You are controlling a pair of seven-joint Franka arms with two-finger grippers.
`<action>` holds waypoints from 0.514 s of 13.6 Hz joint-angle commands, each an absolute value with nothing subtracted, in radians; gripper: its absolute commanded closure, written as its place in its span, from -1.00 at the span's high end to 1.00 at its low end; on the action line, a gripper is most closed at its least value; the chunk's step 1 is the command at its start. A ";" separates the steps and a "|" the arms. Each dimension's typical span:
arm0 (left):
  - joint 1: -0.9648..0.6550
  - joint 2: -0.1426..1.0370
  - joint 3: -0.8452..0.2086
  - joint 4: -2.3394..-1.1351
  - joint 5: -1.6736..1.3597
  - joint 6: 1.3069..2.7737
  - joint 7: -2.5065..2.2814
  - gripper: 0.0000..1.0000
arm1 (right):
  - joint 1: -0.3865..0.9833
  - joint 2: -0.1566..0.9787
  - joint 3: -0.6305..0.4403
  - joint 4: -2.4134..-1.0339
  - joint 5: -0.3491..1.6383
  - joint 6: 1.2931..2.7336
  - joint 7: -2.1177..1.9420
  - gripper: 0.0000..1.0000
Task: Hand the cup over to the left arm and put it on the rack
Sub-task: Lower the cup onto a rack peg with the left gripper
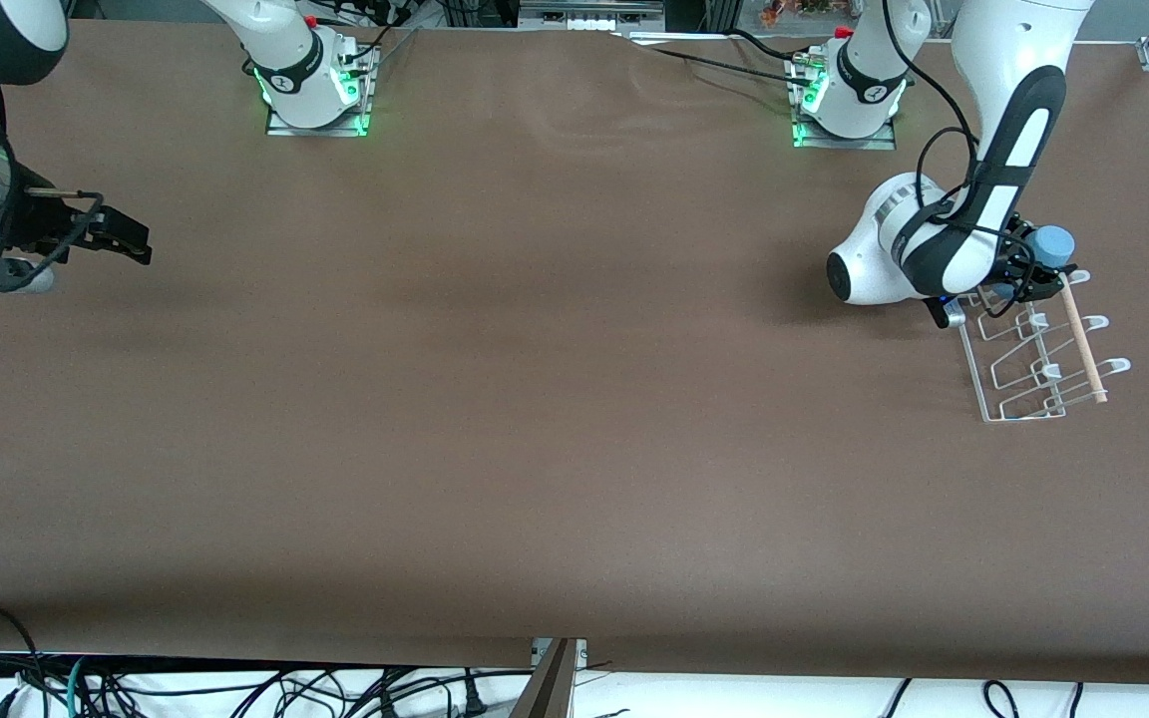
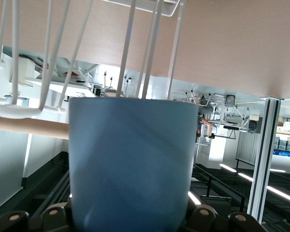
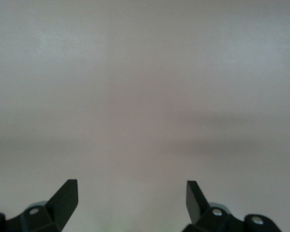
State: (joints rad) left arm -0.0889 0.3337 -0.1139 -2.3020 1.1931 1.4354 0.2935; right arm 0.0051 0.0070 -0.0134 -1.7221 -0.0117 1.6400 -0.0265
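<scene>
Left gripper [image 1: 1031, 267], right-centre of the front view, clamps the blue cup [image 1: 1053, 244] at the wire rack [image 1: 1043, 359]'s top end by the dowel [image 1: 1083, 344]. Right gripper [image 1: 126, 239] waits, jaws spread, empty.

Left tool [image 1: 1028, 271] clamped — right tool [image 1: 126, 237] agape

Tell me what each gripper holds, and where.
Left gripper holds the cup by its lower sides, over the rack. Right gripper: nothing.

Rack [image 1: 1033, 359] wires and dowel [image 1: 1083, 344] crowd the cup [image 1: 1053, 243], open table [image 1: 535, 399] elsewhere
</scene>
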 commanded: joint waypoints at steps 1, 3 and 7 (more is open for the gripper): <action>-0.089 0.322 -0.120 -2.310 1.221 1.442 0.282 -0.15 | -0.012 0.005 -0.029 -1.697 0.031 1.599 -0.086 0.98; -0.095 0.327 -0.120 -2.309 1.223 1.442 0.276 1.00 | -0.011 0.005 -0.025 -1.697 0.032 1.597 -0.083 0.98; -0.084 0.313 -0.118 -2.286 1.226 1.477 0.278 1.00 | -0.009 0.009 -0.023 -1.686 0.031 1.568 -0.084 0.98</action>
State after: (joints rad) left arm -0.0919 0.3336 -0.1201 -2.2933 1.1972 1.4478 0.2808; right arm -0.0053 0.0069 -0.0255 -1.7109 0.0171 1.5992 -0.0658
